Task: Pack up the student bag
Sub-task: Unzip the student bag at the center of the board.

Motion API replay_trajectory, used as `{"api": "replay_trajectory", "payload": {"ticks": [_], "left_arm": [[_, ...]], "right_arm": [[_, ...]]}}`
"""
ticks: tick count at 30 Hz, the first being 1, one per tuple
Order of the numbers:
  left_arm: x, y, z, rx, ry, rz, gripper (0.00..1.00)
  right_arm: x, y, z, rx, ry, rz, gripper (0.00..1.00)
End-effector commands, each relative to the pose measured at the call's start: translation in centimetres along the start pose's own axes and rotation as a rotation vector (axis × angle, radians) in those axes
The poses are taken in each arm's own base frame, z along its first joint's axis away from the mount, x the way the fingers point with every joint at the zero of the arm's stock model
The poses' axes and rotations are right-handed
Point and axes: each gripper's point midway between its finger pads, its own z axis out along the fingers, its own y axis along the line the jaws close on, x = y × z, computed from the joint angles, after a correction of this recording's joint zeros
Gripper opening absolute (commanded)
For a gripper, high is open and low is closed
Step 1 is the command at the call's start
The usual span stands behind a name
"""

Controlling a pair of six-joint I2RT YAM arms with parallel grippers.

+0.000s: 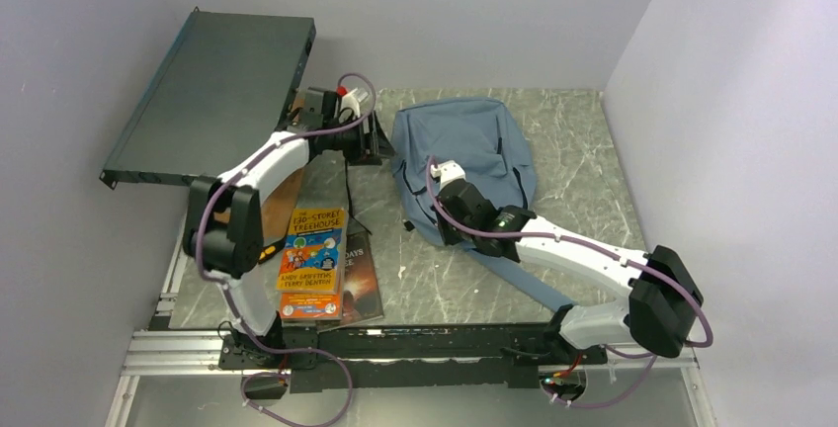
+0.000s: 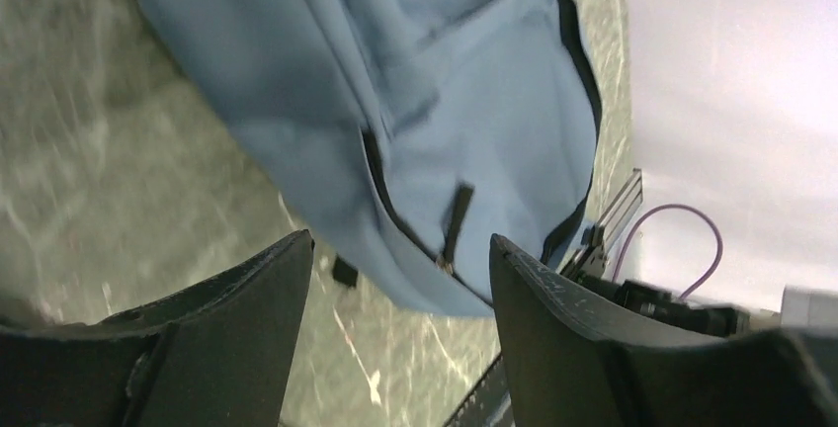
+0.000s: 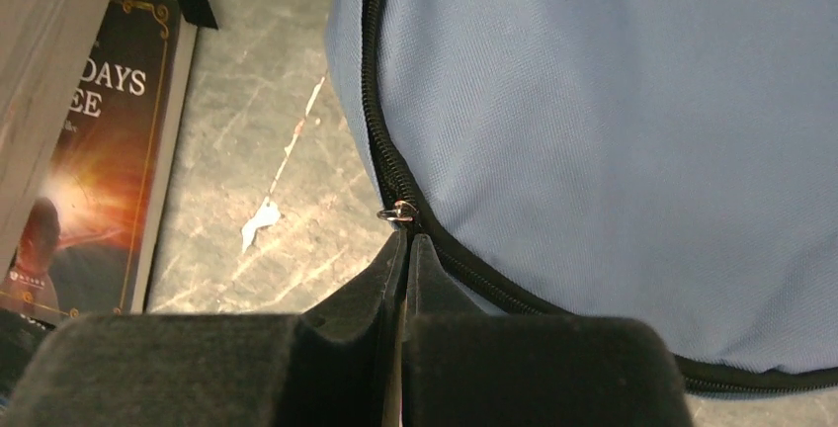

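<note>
The blue-grey student bag lies flat at the table's back centre, its dark zipper running along its left edge. My right gripper is at that edge; in the right wrist view it is shut on the zipper pull, right below the slider's metal ring on the bag. My left gripper is open and empty just left of the bag's top. In the left wrist view its fingers stand wide apart above the table, with the bag and a front-pocket zipper tab beyond them.
An orange book lies on a dark book at the front left; the dark one also shows in the right wrist view. A brown flat board lies behind them. A large dark metal panel leans at the back left. A bag strap trails forward.
</note>
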Motion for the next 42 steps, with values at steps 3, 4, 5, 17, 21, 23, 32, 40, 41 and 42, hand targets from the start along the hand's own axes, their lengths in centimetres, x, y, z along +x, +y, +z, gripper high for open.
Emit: {"api": "replay_trajectory", "payload": {"ticks": [3,4,5,17,21,23,32,40,41,42], "left_arm": [[6.4,-3.9,-3.6,-0.106,0.022,-0.035,0.71],[7.9,-4.4,-3.3,-0.109,0.029,-0.073,0.71],[9.8,-5.3,-2.8,-0.096,0.048,-0.102,0.70],[12.3,-6.2,1.4,-0.200,-0.015,-0.254,0.55],[12.0,-5.6,2.7,-0.210,-0.008,-0.251,0.41],[11.7,-5.3,3.1,-0.229,-0.009,-0.238,0.37],[8.8,-4.2,3.3,-0.303,-0.073,-0.106,0.06],[5.7,-1.7,0.5,-0.328,-0.169,-0.052,0.00],[5.1,-1.3,-0.1,-0.336,-0.185,-0.045,0.00],[4.5,-1.0,-0.7,-0.341,-0.204,-0.036,0.00]], "right_arm": [[-4.8,1.5,-0.1,-0.034,-0.125,0.032,0.00],[-5.0,1.6,-0.1,-0.039,-0.135,0.031,0.00],[-5.2,1.7,-0.2,-0.045,-0.142,0.029,0.00],[-5.6,1.3,-2.0,-0.062,-0.194,0.025,0.00],[-5.6,1.2,-2.2,-0.064,-0.198,0.024,0.00],[-5.4,1.2,-2.2,-0.065,-0.198,0.024,0.00],[-4.7,0.2,-2.0,-0.016,-0.172,-0.009,0.00],[-0.3,-4.0,-2.1,0.186,-0.040,-0.020,0.00],[0.3,-4.7,-2.2,0.225,-0.020,-0.015,0.00],[0.9,-5.5,-2.3,0.272,0.000,0.001,0.00]]}}
